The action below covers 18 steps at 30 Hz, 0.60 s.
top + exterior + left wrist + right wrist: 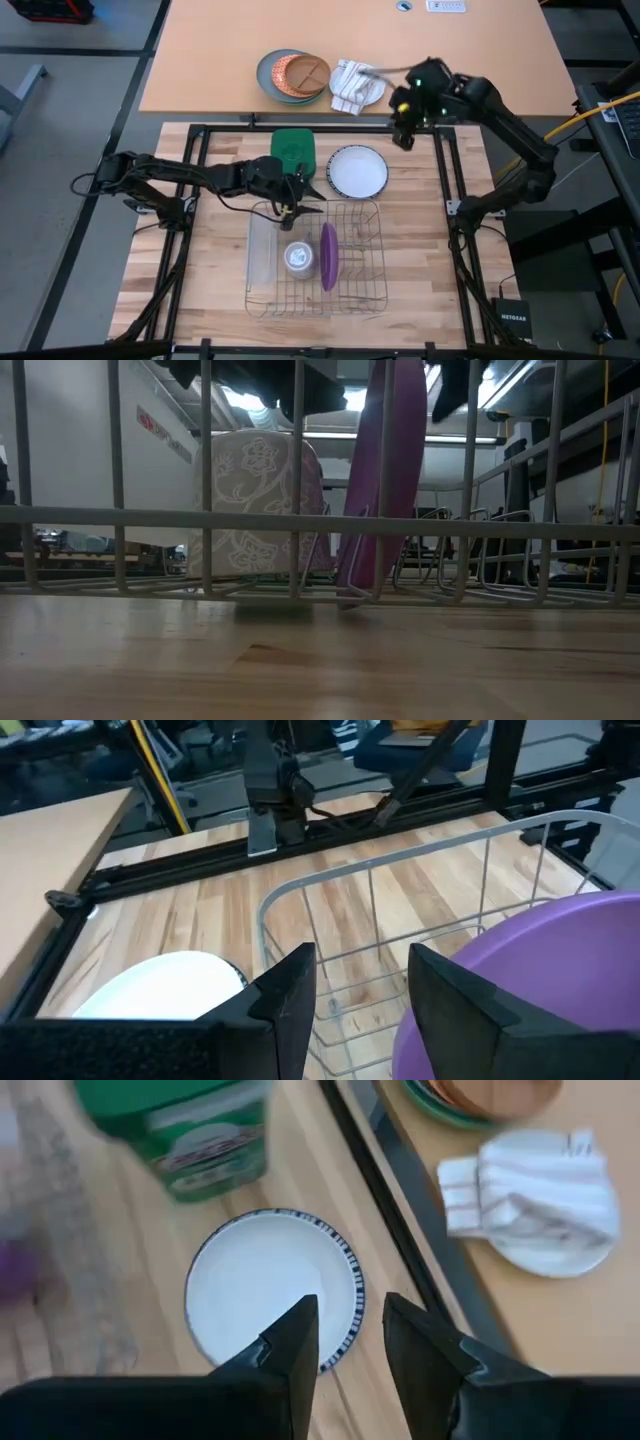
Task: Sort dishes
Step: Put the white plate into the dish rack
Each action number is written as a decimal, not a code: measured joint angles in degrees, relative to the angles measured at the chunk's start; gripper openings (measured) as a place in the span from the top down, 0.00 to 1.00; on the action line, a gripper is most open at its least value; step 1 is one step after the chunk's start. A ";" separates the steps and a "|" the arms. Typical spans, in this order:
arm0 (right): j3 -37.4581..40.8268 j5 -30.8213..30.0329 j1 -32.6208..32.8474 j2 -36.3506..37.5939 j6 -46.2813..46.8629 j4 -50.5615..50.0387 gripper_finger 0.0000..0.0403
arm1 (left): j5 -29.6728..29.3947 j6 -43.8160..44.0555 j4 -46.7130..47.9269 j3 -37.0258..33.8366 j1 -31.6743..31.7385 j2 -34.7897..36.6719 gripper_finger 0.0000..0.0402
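Note:
The purple plate [328, 257] [385, 470] stands on edge in the wire dish rack [360, 215], beside a patterned mug [298, 258]. The white plate with dark rim stripes [357, 171] [270, 1285] lies flat on the table beyond the rack. A plain white plate lies under a cloth on the far tan table. My left gripper [296, 197] [360, 1005] is open over the rack's far left edge, short of the purple plate [540, 990]. My right gripper [404, 128] [350, 1345] is open, hovering above and to the right of the striped plate.
A green box [293, 148] sits left of the striped plate. On the far tan table [200, 60] lie a grey plate with an orange-brown divided plate [295, 75] and a white plate with a cloth [355, 85]. A black frame [440, 160] borders the work area.

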<state>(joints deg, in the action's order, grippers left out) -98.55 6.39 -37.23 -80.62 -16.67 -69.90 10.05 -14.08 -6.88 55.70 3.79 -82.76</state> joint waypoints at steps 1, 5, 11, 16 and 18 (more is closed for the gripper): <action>1.69 2.00 -2.33 -0.04 0.35 1.48 0.71 | -0.01 0.28 -0.07 0.00 0.00 0.00 0.63; 10.73 5.87 -9.12 -0.04 2.09 8.38 0.71 | -0.05 0.82 -0.02 0.00 0.00 0.00 0.63; 25.46 5.20 -14.17 -0.13 8.71 21.34 0.71 | -0.07 0.96 -0.10 0.00 0.00 -0.02 0.63; 34.64 5.21 -15.79 -0.61 13.14 28.98 0.71 | -0.10 3.60 -0.13 0.00 0.00 -0.03 0.63; 36.95 5.72 -15.72 -1.40 13.45 29.83 0.71 | -0.09 4.26 -0.15 0.00 0.00 -0.04 0.63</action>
<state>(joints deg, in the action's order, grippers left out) -61.60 12.11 -52.95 -82.02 -3.22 -40.07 9.96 -9.82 -7.03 55.70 3.79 -82.81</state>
